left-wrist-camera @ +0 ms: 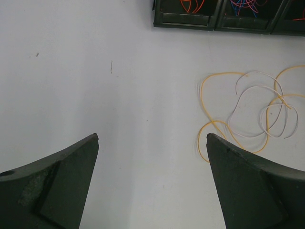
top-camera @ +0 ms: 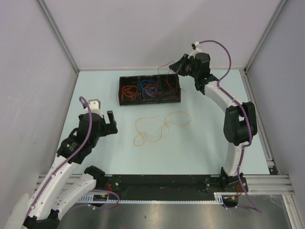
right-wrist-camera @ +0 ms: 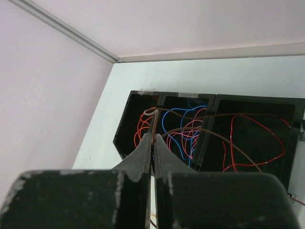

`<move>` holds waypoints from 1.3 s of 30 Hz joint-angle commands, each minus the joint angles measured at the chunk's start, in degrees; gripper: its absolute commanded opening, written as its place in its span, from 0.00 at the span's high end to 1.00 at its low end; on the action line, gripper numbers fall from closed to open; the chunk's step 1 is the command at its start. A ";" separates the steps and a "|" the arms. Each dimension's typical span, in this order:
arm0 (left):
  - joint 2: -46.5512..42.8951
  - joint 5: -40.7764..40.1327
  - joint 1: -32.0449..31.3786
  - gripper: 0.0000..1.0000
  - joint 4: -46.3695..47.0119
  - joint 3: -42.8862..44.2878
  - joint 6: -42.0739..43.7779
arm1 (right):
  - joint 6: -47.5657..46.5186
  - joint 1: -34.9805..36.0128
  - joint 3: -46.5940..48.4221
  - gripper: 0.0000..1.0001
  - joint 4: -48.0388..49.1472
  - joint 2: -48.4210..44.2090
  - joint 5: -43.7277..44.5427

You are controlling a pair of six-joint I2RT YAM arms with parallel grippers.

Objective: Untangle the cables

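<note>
Evidently for sorting, the right gripper (right-wrist-camera: pixel 153 143), fingers clamped on a brown cable (right-wrist-camera: pixel 154 125), holds it over the tray (top-camera: pixel 120 90) at twelve o'clock; the left gripper (left-wrist-camera: pixel 152 138), fingers apart, hovers at nine o'clock of the loose cables (top-camera: pixel 157 126).

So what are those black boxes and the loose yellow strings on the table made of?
The black boxes look like moulded hard plastic: stiff straight walls, slight sheen. The yellow cables seem plastic-sheathed wire: thin, smooth, holding loose loops; their core is hidden.
</note>
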 commanded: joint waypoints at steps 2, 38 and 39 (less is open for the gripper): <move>-0.07 -1.27 0.47 0.00 1.45 0.04 -0.17 | 0.62 -1.08 5.64 1.00 2.88 3.69 -3.13; -1.39 -0.66 0.55 0.00 1.80 -0.22 0.09 | 1.14 2.70 19.25 1.00 -4.68 5.28 -3.74; -1.39 -0.74 0.47 0.00 1.80 -0.22 0.09 | 1.49 2.79 19.70 1.00 -4.68 5.71 -3.83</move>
